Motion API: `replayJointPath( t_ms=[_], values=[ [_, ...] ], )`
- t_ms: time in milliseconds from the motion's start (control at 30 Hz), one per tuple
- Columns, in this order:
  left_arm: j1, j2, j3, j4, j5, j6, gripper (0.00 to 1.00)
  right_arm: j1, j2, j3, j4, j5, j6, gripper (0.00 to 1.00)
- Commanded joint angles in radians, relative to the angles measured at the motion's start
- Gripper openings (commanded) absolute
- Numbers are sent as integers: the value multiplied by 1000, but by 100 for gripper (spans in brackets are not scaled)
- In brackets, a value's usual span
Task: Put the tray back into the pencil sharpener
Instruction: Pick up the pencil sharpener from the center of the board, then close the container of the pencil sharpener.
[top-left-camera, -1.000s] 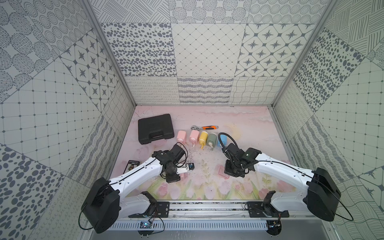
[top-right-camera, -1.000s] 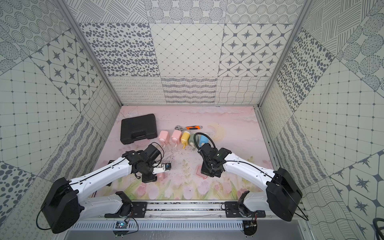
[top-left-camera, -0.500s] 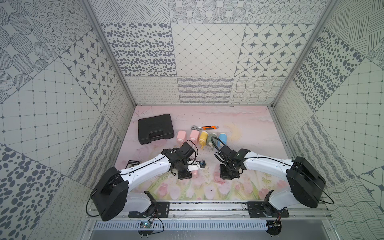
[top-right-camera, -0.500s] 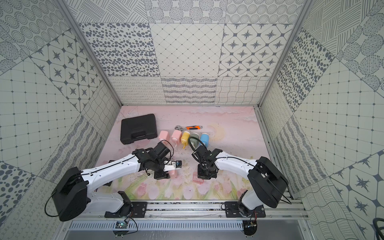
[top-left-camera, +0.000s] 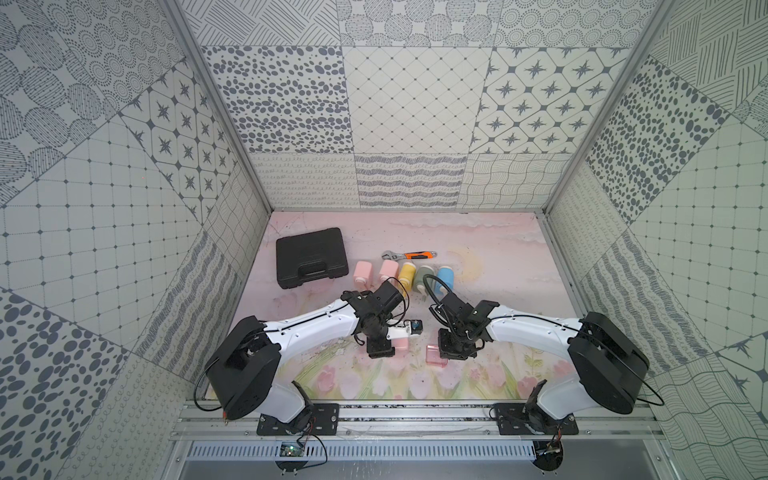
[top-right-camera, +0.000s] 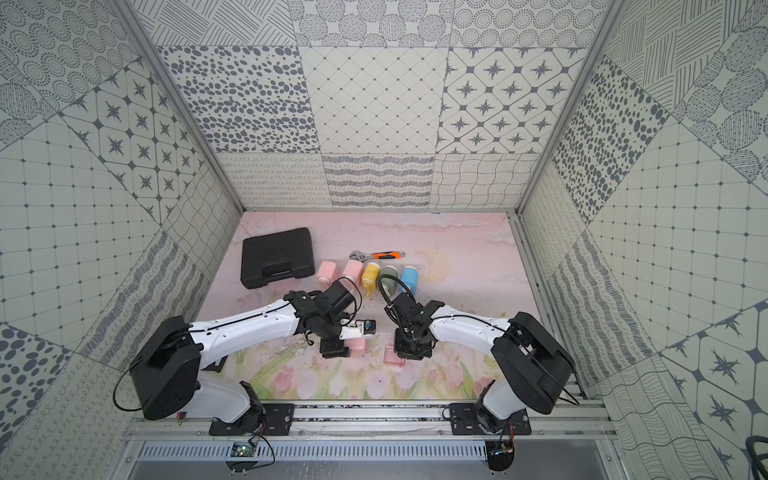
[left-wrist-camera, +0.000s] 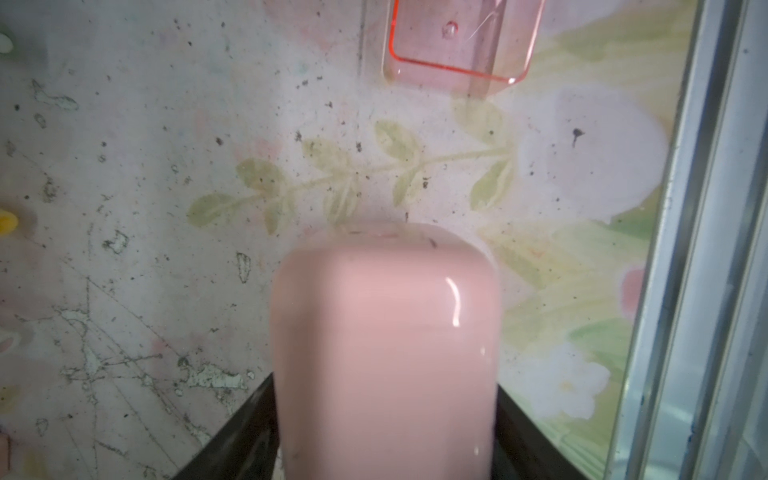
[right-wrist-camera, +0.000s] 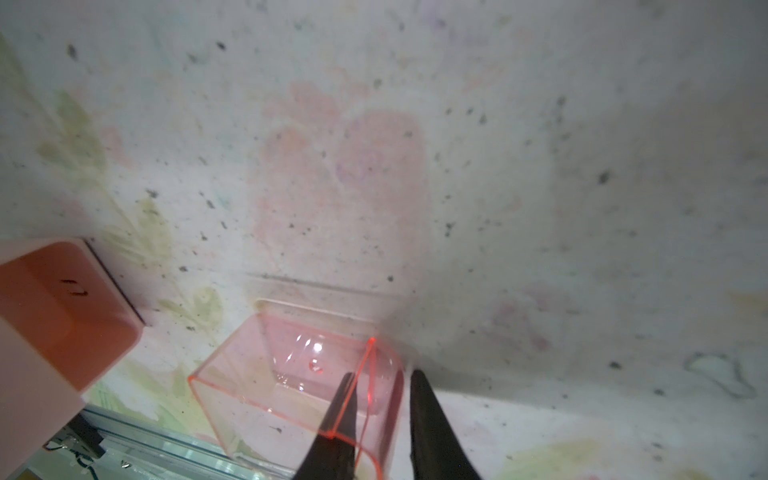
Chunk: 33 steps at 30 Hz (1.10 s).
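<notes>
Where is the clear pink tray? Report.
In both top views, the tray lies on the mat at the tips of the right pincer, apart from the pink sharpener to its left.

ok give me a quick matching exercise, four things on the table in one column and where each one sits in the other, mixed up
Things
1. pencil sharpener
2. tray
3. black case
4. wrench

Places
a. on the far side of the row of bottles
b. between the left fingers
c. back left of the table
d. one of its walls between the right fingers

Pairs: 1-b, 2-d, 3-c, 4-a
</notes>
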Motion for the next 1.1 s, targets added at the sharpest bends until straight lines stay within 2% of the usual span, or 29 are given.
replayJointPath(
  t_ms=[0, 133, 300, 433, 833, 1067],
  values=[
    [18, -37, -27, 3, 47, 2, 75, 0, -32, -16, 52, -4, 36, 26],
    [23, -52, -59, 30, 54, 10, 73, 19, -21, -9, 72, -6, 55, 25],
    [25, -50, -65, 47, 65, 15, 60, 45, 11, 19, 107, -11, 65, 23],
    [26, -42, -70, 69, 71, 11, 54, 59, 50, 45, 143, -22, 81, 21],
    [25, -41, -75, 101, 115, 9, 62, 81, 104, 128, 168, -11, 99, 21],
    [25, -36, -75, 106, 118, 11, 57, 83, 131, 142, 207, -35, 104, 20]
  ],
)
